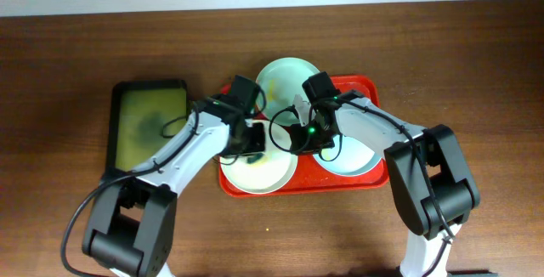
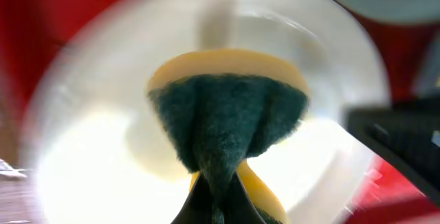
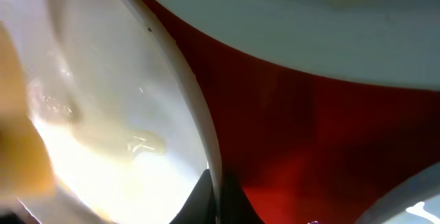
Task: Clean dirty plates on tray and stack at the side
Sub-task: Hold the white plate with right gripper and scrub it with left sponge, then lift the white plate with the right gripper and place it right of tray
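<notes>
**Two closed grips at one white plate (image 1: pixel 259 173)**

Clamps a sponge (image 2: pixel 227 114), yellow foam with a green scouring face, tight in the left end effector (image 2: pixel 217 202). Holds it over the white plate, directly below that end effector, on the near-left part of the red tray (image 1: pixel 374 86); cannot tell whether sponge and plate touch. Pinches the rim of the same white plate in the right end effector (image 3: pixel 214 200), fingers closed on either side of the edge. Shows a pale yellowish smear (image 3: pixel 141 143) on the plate's inner surface, just left of that grip. Has both end effectors close together over the tray's left half, the left one just left of the right. Has the far mint plate (image 1: pixel 285 77) beyond both end effectors, reaching past the tray's far rim, and the right-hand mint plate (image 1: pixel 353 160) just right of the right end effector, partly under its arm. Has an olive-green tray (image 1: pixel 153 124) well to the left of the left end effector, flat on the brown bench (image 1: pixel 476 48).
</notes>
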Controlling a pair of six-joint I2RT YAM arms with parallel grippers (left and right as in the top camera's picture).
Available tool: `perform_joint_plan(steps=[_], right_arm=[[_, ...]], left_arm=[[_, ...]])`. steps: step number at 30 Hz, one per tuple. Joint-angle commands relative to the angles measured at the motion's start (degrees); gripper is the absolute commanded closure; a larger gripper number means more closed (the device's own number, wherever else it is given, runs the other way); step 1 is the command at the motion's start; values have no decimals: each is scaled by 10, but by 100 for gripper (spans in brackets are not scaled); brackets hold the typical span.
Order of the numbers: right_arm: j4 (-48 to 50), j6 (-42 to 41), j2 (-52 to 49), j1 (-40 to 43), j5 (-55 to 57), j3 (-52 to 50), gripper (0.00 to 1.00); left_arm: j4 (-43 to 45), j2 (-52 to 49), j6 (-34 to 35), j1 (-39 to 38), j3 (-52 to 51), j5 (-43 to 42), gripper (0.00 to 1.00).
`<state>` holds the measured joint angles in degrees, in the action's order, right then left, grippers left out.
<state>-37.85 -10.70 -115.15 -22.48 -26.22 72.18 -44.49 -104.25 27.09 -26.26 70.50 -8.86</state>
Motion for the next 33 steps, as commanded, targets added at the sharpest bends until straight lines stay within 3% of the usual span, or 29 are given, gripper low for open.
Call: perform_joint_plan(steps=[1, 14, 18, 22, 26, 33], right_arm=[[-3, 6, -6, 4, 13, -7, 96], [-3, 6, -6, 4, 14, -7, 96], [-3, 6, -6, 4, 14, -7, 96], [-2, 1, -6, 4, 13, -7, 96], [-3, -7, 8, 4, 11, -1, 96], [-21, -7, 91, 3, 30, 2, 96]], left_arm=[[4, -13, 7, -30, -10, -53, 100], [-35, -22, 7, -46, -37, 257, 100], [-41, -19, 7, -41, -35, 304, 100], [-56, 10, 33, -29, -12, 274, 100], [-55, 81, 30, 7, 13, 192, 100], [-63, 218, -1, 124, 16, 75, 100]])
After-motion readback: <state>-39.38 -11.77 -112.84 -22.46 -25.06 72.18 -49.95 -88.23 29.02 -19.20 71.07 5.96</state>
